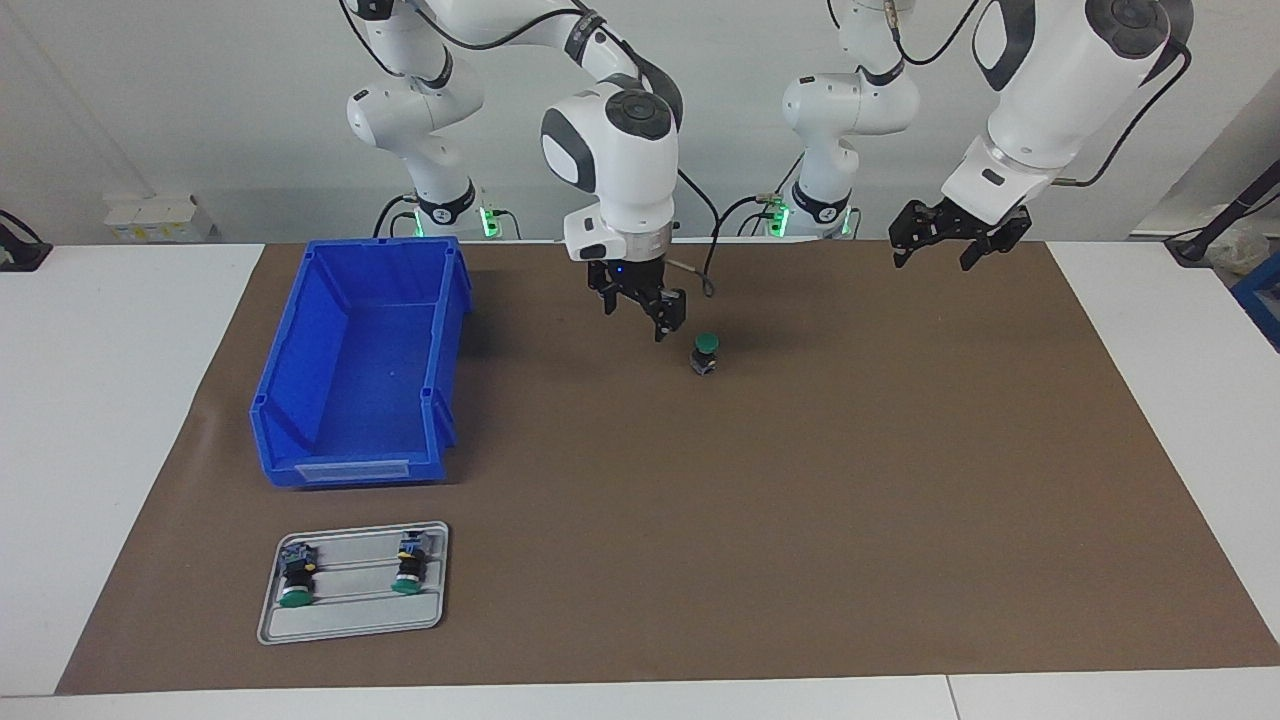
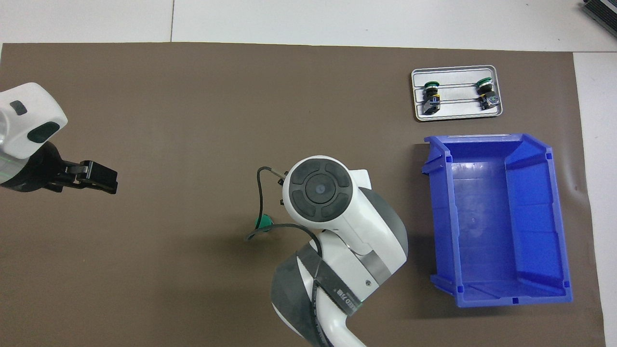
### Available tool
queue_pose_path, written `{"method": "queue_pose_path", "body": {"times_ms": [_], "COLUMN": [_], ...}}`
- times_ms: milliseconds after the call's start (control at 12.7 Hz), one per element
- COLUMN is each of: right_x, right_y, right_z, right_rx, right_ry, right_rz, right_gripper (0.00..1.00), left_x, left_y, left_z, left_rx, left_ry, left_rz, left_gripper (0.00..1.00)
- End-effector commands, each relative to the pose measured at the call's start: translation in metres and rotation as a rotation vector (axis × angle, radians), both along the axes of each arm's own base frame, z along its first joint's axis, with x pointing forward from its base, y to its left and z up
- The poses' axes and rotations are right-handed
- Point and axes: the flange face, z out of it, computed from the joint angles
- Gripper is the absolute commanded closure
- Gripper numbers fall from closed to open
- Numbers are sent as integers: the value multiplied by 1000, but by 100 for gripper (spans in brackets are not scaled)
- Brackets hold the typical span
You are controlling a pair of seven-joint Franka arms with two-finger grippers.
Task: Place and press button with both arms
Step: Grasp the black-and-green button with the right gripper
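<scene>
The button [image 1: 706,352] stands upright on the brown mat, green cap up, near the middle of the table's robot end. In the overhead view the button [image 2: 263,221] is partly hidden by a cable. My right gripper [image 1: 637,318] hangs open just beside the button, toward the right arm's end, with nothing between its fingers. My left gripper [image 1: 935,260] is open and empty, raised over the mat toward the left arm's end, well apart from the button; from overhead the left gripper [image 2: 103,179] points toward the table's middle.
A blue bin [image 1: 350,470] sits toward the right arm's end; the overhead view shows the bin [image 2: 436,221] with nothing in it. Farther from the robots lies a grey tray [image 1: 350,615] with two more green-capped buttons [image 1: 296,580] on their sides.
</scene>
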Motion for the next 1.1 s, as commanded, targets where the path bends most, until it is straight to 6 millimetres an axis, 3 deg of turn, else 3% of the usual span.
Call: {"method": "queue_pose_path", "body": {"times_ms": [0, 236, 394, 552, 709, 1025], "right_x": [-1, 3, -5, -5, -20, -27], "right_y": [22, 38, 71, 79, 96, 98], "right_z": [-18, -33, -58, -73, -84, -95], "right_rx": [23, 27, 10, 10, 19, 18], "right_ry": [-27, -13, -8, -6, -13, -10], "right_rz": [-61, -73, -70, -94, -88, -90], "right_gripper": [5, 5, 5, 5, 7, 11], "left_x": [-2, 15, 15, 14, 13, 9], "left_y": [3, 4, 7, 10, 13, 14], "left_z": [0, 5, 4, 2, 3, 0], "left_rx": [-10, -25, -22, -10, 31, 39], "left_ry": [-42, -167, -165, -159, -159, -124], "left_rz": [60, 63, 61, 57, 46, 46], "left_gripper": [0, 0, 0, 0, 0, 0]}}
